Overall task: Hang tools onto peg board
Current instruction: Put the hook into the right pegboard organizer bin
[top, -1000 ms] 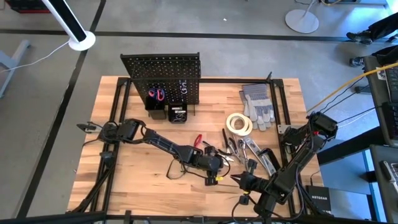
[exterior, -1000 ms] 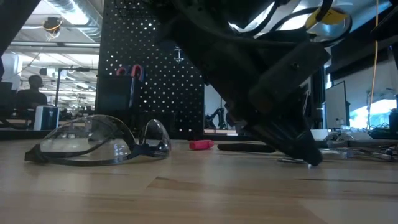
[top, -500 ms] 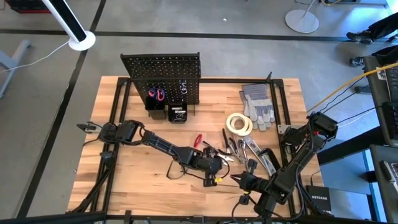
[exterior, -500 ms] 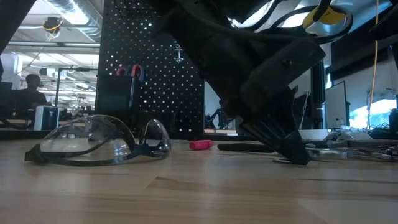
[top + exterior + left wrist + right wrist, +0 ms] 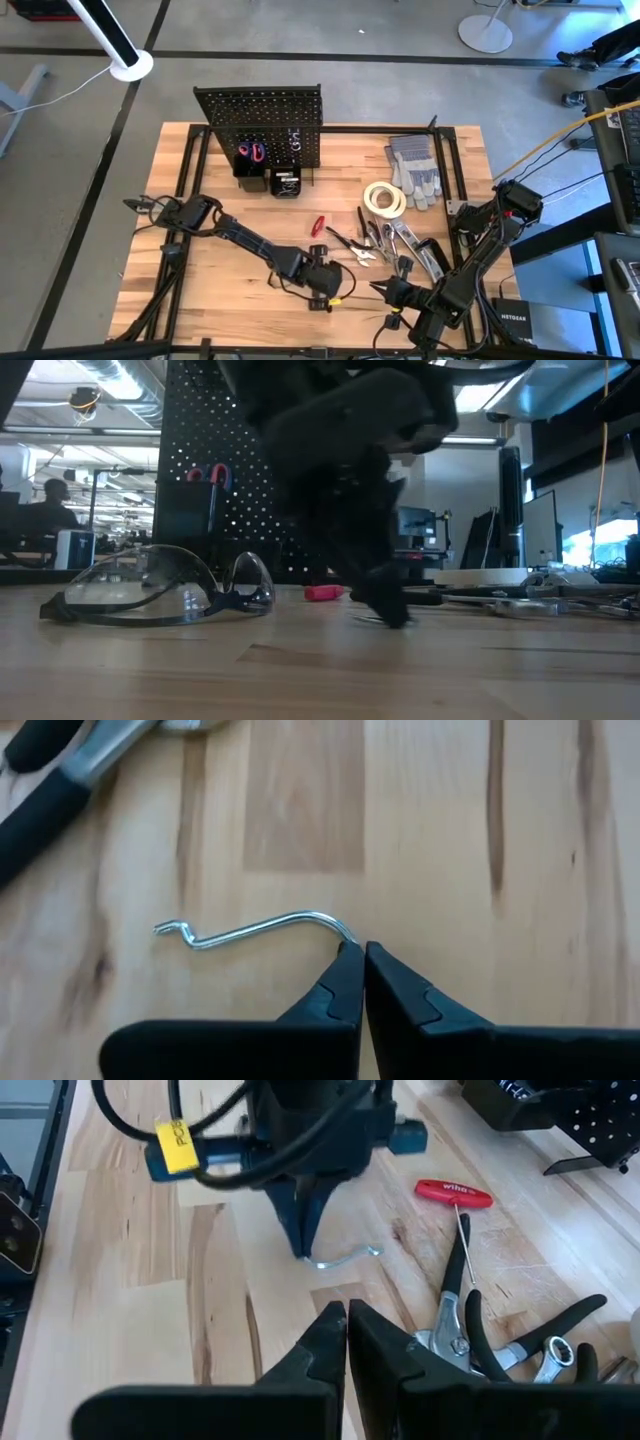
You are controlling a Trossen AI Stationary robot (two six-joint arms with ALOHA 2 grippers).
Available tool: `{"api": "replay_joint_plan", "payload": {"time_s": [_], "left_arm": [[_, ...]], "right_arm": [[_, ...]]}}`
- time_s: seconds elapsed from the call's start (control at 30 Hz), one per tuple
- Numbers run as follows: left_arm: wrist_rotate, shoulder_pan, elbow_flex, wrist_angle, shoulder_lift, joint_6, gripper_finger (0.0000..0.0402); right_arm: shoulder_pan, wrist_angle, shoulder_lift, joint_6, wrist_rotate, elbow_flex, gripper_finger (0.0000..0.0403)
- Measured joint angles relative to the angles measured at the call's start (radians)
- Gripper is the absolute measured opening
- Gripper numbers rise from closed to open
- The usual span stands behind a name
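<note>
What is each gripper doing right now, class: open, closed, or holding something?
Left gripper: closed on one end of the silver wire hook lying on the table.
Right gripper: closed, holding nothing, waiting near the table's front edge.

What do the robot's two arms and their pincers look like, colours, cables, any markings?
Both arms are dark, jointed, with black cables looped along them. The left arm carries a yellow tag printed with black letters near its wrist, plus a blue block above its pincer. The left pincer has two black fingers tapering to narrow points. The right pincer looks alike, black and tapered. The right arm has a small red spot near its base.
</note>
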Motion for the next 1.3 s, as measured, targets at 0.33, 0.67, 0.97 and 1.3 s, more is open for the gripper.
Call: {"api": "replay_joint_plan", "payload": {"time_s": [0.33,0.67,0.97,1.3], "left_arm": [[-0.057,-0.013,0.001,-0.072,-0.061,0.007,0.0001],[-0.068,-0.008,0.001,-0.075,-0.068,0.020,0.0001],[-0.070,-0.008,0.003,-0.073,-0.068,0.016,0.0001],[-0.070,-0.007,0.003,-0.073,-0.068,0.016,0.0000]], "right_arm": [[-0.001,0.002,0.000,0.000,0.001,0.000,0.0019],[-0.036,0.076,0.071,-0.001,0.034,0.000,0.0019],[-0.119,0.116,0.154,-0.135,-0.019,0.000,0.0019],[-0.197,0.227,0.235,-0.408,-0.080,0.000,0.0019]]}}
